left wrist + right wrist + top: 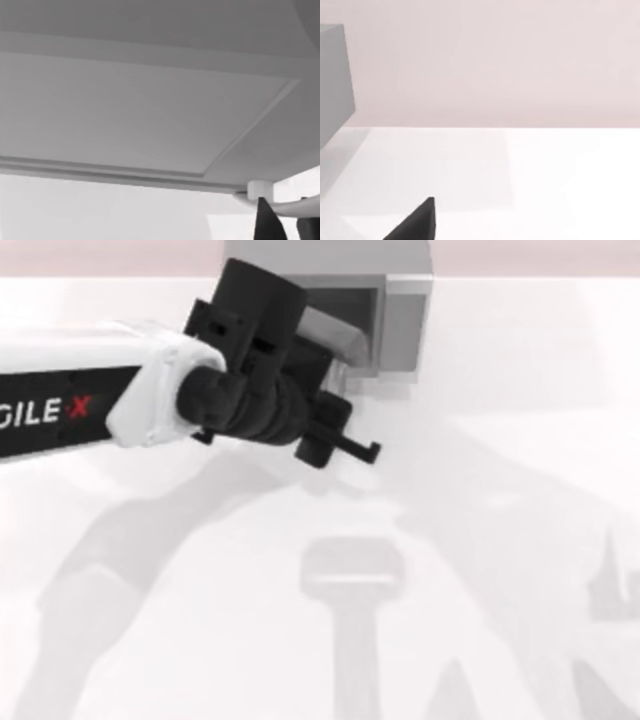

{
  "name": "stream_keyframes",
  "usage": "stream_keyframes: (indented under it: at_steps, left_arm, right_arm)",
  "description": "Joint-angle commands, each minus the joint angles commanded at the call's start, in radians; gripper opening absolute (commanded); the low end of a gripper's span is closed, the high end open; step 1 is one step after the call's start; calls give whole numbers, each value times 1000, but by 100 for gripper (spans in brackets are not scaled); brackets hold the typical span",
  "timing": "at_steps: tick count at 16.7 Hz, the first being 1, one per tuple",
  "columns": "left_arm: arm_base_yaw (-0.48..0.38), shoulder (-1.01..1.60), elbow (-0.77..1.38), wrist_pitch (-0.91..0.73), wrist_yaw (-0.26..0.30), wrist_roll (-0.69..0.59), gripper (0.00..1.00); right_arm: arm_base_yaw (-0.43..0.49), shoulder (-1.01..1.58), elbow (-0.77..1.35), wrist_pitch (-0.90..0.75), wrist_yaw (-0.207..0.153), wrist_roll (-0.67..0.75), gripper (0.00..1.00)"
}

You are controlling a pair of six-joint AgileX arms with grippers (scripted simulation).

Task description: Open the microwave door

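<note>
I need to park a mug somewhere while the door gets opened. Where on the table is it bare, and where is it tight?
Bare: the white table in front of and right of the boxy grey microwave. Crowded: the top left, where the left claw and its arm reach the flat grey microwave door, which stands swung out.

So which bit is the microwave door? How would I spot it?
Find the grey box of the microwave at the far edge of the table. The microwave door is the flat panel swung out from its front, beside the left gripper. Unlike the plain control panel, it has a window and a pale handle.
</note>
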Motion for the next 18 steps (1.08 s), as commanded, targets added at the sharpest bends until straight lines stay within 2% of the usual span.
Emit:
stream_keyframes:
  at_steps: [3, 10, 18]
  left_arm:
    - [0, 0, 0, 0, 0, 0, 0]
    - [18, -18, -22, 0, 39, 45, 0]
    - [19, -18, -23, 0, 40, 47, 0]
  right_arm:
    - [0, 0, 0, 0, 0, 0, 100]
    - [0, 0, 0, 0, 0, 0, 100]
    - [0, 0, 0, 0, 0, 0, 100]
